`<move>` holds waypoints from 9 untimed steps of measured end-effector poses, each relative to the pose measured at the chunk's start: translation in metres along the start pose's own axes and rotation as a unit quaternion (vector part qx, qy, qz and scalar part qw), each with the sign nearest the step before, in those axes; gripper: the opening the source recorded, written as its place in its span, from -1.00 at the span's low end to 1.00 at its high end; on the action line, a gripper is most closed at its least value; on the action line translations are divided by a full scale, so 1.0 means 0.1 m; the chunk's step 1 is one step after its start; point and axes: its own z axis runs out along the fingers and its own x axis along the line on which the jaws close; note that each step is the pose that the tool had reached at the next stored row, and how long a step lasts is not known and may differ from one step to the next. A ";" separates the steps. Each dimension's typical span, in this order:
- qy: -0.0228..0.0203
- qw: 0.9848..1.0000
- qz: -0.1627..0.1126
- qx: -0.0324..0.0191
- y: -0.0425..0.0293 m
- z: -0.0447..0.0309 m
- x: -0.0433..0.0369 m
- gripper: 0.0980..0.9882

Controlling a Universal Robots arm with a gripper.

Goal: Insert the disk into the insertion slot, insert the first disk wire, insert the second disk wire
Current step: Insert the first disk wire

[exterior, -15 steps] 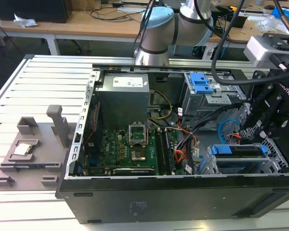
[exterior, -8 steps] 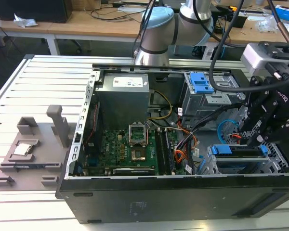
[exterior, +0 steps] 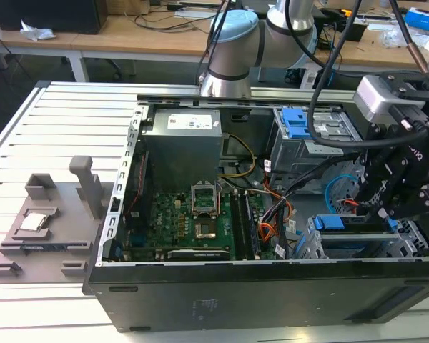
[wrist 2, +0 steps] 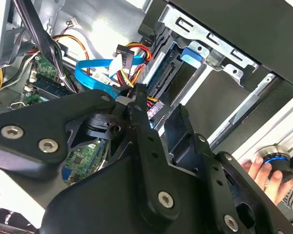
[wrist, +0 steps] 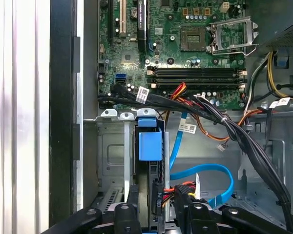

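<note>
the silver hard drive in its bright blue plastic carrier (wrist: 150, 144) sits inside the perforated silver metal drive cage (wrist: 110, 161), likely rigid yet shock-sensitive, best held by the carrier's edges, while the black gripper (wrist: 157, 195), jaws partly spread and empty, hovers at the cage's mouth.

No print legible — the power supply label (exterior: 189, 121) seems mere specks.

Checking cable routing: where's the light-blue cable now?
In the first wrist view the light-blue cable loops between the blue-framed disk and the black cable bundle.
</note>
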 end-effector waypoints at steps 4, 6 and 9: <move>0.000 1.000 0.000 0.000 0.000 0.001 0.001 -0.30; 0.000 1.000 0.000 0.000 0.000 0.001 0.001 -0.59; 0.000 1.000 0.000 0.000 0.000 0.001 0.002 -0.83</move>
